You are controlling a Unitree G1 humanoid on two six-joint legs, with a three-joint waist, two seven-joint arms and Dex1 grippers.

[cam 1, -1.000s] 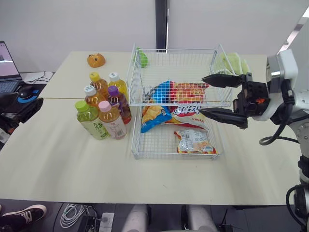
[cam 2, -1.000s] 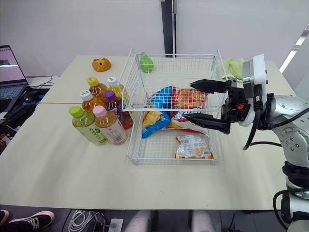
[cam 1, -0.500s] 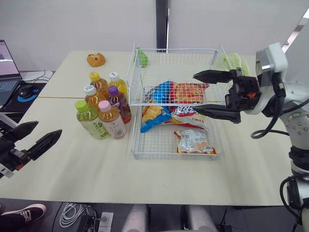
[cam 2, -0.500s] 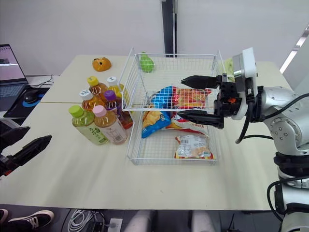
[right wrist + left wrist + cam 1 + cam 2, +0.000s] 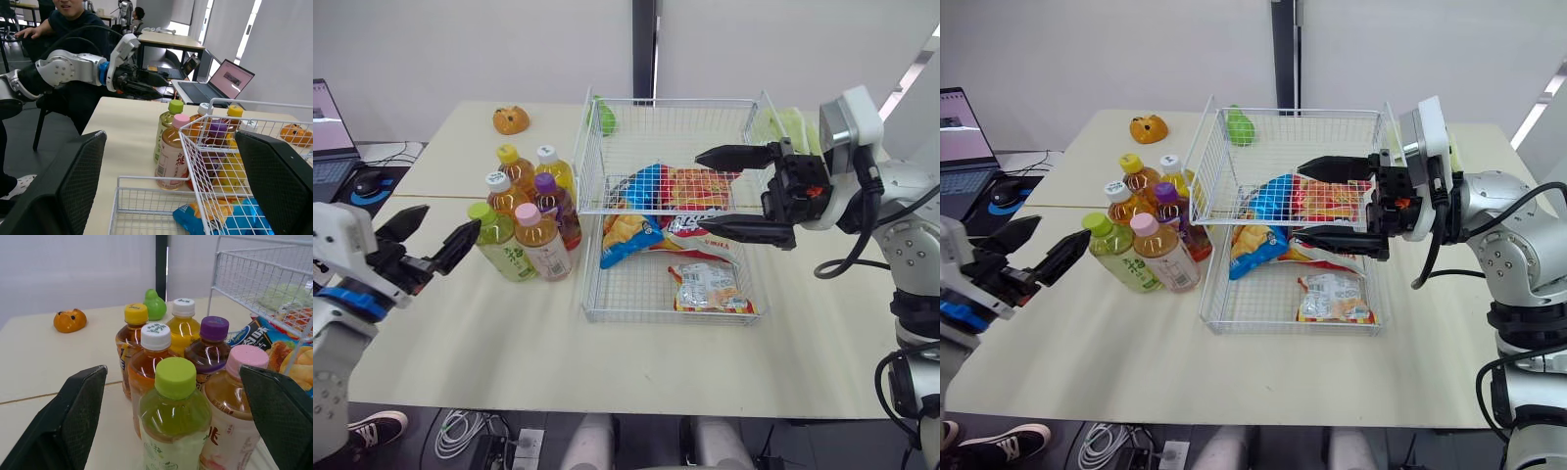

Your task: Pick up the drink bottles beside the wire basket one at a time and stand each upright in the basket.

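Observation:
Several drink bottles stand upright in a tight group left of the wire basket (image 5: 591,147): a green-capped one (image 5: 491,241) and a pink-capped one (image 5: 539,245) in front, purple-capped (image 5: 554,203), white-capped (image 5: 499,193) and yellow-capped (image 5: 513,166) ones behind. My left gripper (image 5: 443,223) is open, just left of the green-capped bottle (image 5: 175,426) and pointing at it without touching. Over the basket's right half hovers my right gripper (image 5: 701,190), open and holding nothing.
Snack bags (image 5: 677,208) lie in the basket, with a green pear toy (image 5: 602,117) behind it. An orange toy (image 5: 510,119) sits at the back left, a green cloth (image 5: 795,127) behind the basket. A laptop (image 5: 327,137) is far left. A person (image 5: 73,14) sits by the table's near left corner.
My left arm has come up from the low left and moved right, close to the bottles. My right gripper has shifted a little left over the basket, still open.

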